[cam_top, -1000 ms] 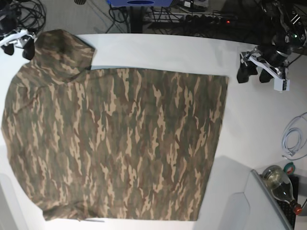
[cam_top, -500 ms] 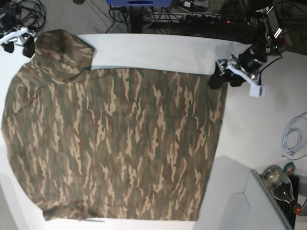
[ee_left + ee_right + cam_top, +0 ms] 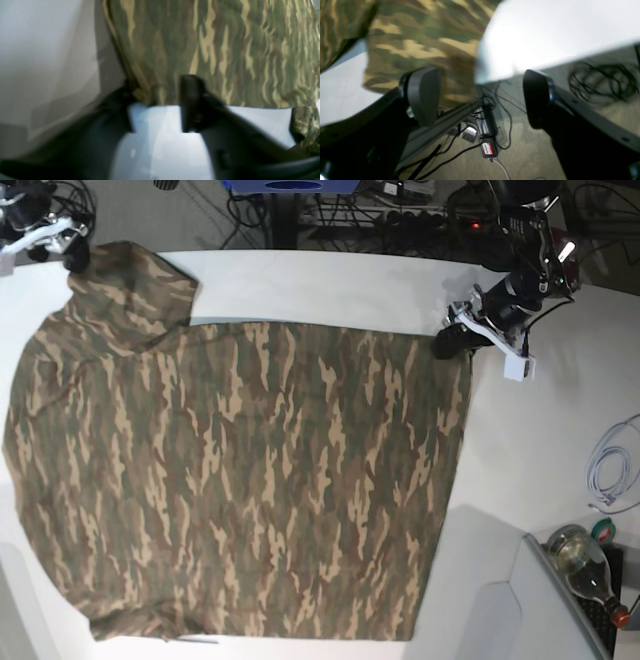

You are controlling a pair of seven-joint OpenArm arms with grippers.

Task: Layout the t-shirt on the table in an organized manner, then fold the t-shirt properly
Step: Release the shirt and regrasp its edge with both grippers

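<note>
t-shirt: the t-shirt (image 3: 240, 480) lies spread flat across most of the table (image 3: 540, 440), one sleeve reaching the far corner beside the right arm and the hem edge running down the side nearest the left arm.
step in hand: judged from the pictures, taking hold of the hem's far corner, ready for a fold.
how to do it well: the left arm should pinch only the corner, with cloth well between the pads, and lift it clear before carrying it, so the rest stays smooth; the right arm needs a matching hold on its sleeve so both ends rise together.
left gripper: the left gripper (image 3: 156, 100) sits low at the hem corner, fingers narrowly apart with the corner between them; whether they actually clamp it cannot be told.
right gripper: the right gripper (image 3: 480, 97) hangs past the table edge by the sleeve, fingers wide apart, holding nothing.
</note>
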